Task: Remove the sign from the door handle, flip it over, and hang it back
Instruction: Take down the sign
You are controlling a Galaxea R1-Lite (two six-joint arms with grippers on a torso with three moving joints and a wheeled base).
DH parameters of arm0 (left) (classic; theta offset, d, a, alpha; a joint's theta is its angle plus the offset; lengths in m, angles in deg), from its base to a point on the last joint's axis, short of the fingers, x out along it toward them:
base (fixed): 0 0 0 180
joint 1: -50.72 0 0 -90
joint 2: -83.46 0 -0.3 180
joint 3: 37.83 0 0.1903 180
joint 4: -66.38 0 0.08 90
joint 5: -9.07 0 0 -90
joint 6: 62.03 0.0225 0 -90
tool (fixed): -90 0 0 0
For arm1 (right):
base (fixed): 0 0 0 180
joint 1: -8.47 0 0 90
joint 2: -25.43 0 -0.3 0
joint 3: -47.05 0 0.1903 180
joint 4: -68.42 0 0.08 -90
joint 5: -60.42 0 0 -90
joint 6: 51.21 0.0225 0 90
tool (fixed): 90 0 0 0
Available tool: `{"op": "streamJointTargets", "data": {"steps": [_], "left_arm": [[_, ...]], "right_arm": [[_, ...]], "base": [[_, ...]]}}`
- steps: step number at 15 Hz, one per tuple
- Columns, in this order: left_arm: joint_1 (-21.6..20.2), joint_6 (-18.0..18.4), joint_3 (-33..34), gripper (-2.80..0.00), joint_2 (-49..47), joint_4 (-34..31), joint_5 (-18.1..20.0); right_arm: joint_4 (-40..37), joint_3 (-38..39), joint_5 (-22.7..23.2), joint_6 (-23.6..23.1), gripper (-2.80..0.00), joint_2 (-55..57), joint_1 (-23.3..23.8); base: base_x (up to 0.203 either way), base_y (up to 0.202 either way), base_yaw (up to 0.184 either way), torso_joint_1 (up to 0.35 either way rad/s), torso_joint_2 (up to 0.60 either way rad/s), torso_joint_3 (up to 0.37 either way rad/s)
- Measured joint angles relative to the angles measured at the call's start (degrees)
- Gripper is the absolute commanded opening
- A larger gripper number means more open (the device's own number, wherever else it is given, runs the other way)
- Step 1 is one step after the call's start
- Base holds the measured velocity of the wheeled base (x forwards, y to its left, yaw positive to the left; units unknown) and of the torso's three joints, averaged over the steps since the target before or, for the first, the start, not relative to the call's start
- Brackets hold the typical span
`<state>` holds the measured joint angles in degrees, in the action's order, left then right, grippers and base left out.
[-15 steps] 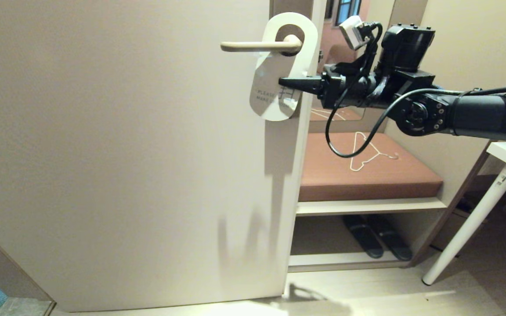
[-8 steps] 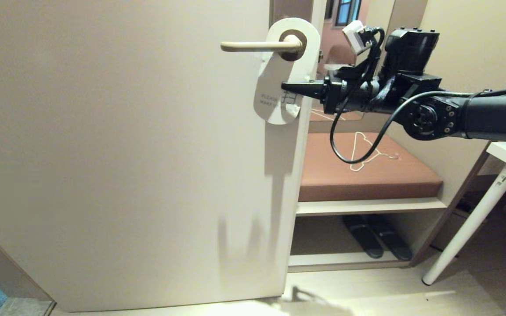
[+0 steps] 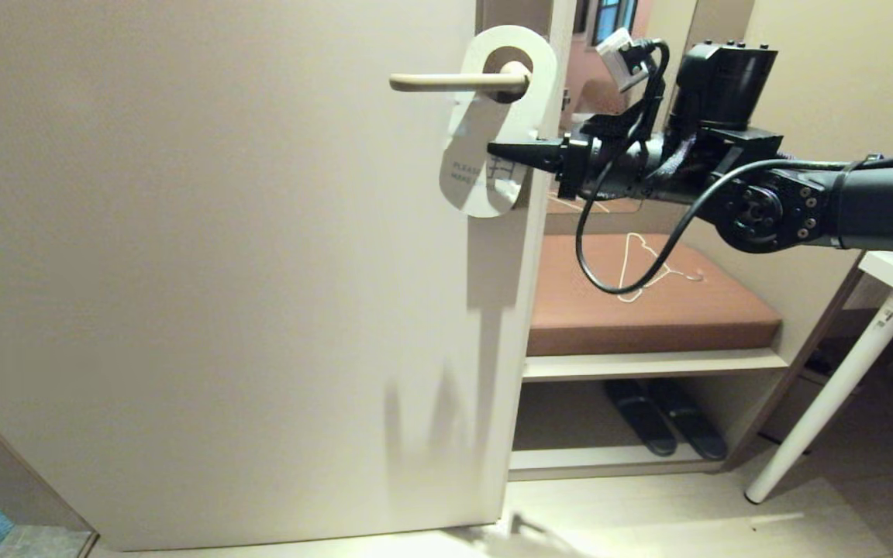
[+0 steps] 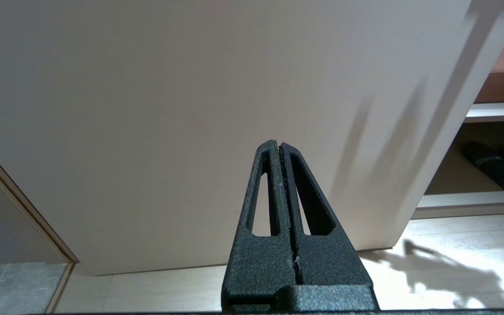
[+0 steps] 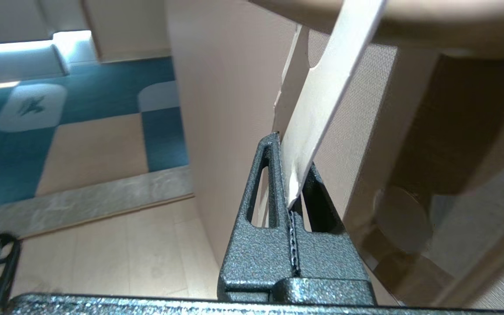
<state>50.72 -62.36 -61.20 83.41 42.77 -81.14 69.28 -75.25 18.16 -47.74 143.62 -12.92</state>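
The sign [image 3: 485,116] shows its white "PLEASE MAKE UP ROOM" face and hangs tilted, its hole round the pivot end of the cream door handle [image 3: 446,80]. My right gripper [image 3: 497,149] reaches in level from the right and is shut on the sign's right edge, near the print. In the right wrist view the sign [image 5: 322,100] runs edge-on from the right gripper [image 5: 289,153] up to the handle [image 5: 431,17]. My left gripper [image 4: 280,146] is shut on nothing and points at the lower door, outside the head view.
The beige door [image 3: 222,271] fills the left side, its free edge just beyond the sign. Past that edge is a bench with a brown cushion [image 3: 725,318], a white wire hanger [image 3: 648,271] on it and slippers [image 3: 663,426] below. A white table leg [image 3: 826,403] slants at right.
My right gripper carried the sign a little to the right, then back left. The sign stays round the handle and the grip is unchanged. The left arm has not moved.
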Motion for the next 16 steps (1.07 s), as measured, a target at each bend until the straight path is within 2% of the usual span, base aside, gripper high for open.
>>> {"op": "streamJointTargets", "data": {"steps": [4, 8, 16], "left_arm": [[0.0, 0.0, 0.0, -2.8, 0.0, 0.0, 0.0], [0.0, 0.0, 0.0, -2.8, 0.0, 0.0, 0.0], [0.0, 0.0, 0.0, -2.8, 0.0, 0.0, 0.0]], "right_arm": [[-0.2, 0.4, -8.1, -0.4, -2.8, -0.3, -2.8], [-2.1, 1.4, -13.1, -6.1, -2.8, -0.5, -4.0], [-2.1, 1.3, -25.6, -7.0, -2.8, -0.4, -8.4]], "base": [[0.0, 0.0, 0.0, 0.0, 0.0, 0.0], [0.0, 0.0, 0.0, 0.0, 0.0, 0.0], [0.0, 0.0, 0.0, 0.0, 0.0, 0.0]]}}
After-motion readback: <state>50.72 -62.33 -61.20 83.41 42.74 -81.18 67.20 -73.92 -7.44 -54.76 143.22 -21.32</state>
